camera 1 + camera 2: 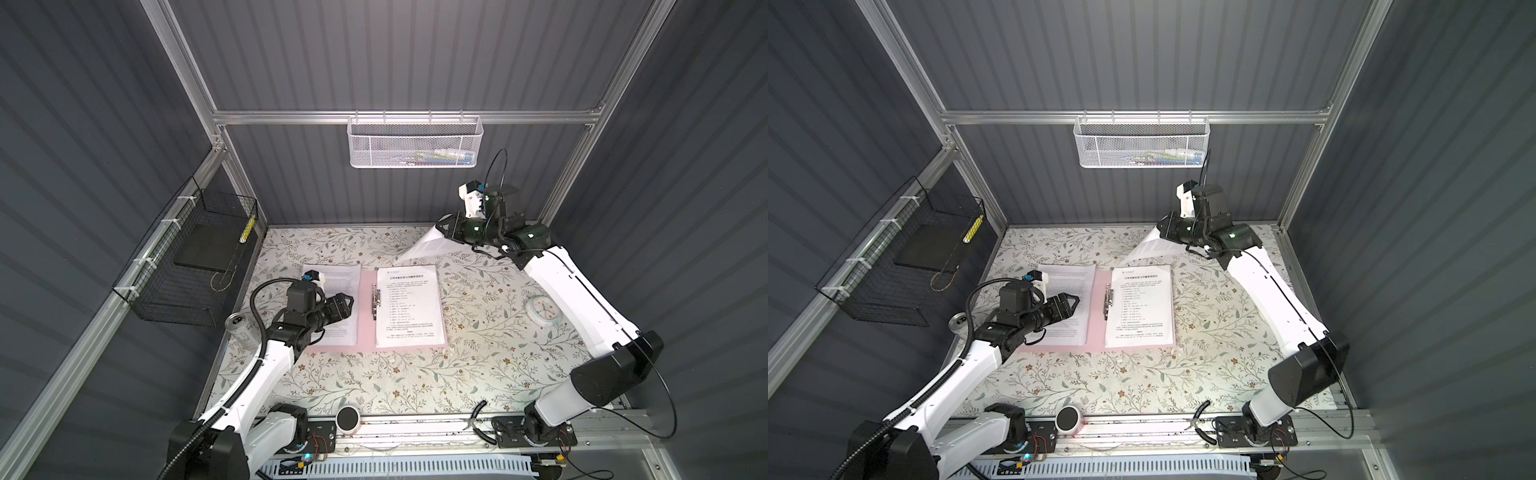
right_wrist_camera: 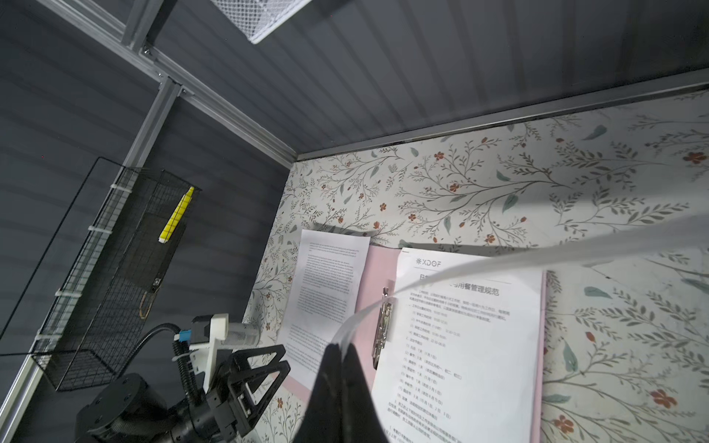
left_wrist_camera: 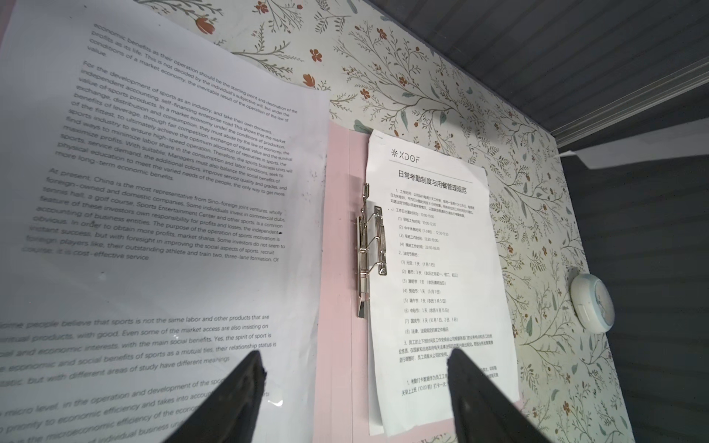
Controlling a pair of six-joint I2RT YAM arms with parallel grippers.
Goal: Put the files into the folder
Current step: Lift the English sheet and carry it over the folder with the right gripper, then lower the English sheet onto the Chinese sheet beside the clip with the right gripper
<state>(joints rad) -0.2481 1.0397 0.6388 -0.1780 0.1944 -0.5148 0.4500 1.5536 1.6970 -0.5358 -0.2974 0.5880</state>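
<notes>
1 folder (image 1: 366, 320), 3 files (image 1: 409, 305), 1 in R gripper (image 1: 440, 225).

The sheets (image 1: 409, 305) are thin, matt white paper; the folder (image 1: 365, 332) is smooth pink with a shiny silver metal clip (image 3: 368, 249); the table (image 1: 478, 374) wears a matt floral covering.

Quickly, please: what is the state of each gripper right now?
Left gripper: open, holding nothing.
Right gripper: shut on one paper sheet, held in the air.

Lab robot cell: aluminium frame (image 1: 291, 117), grey panels (image 1: 395, 54)
</notes>
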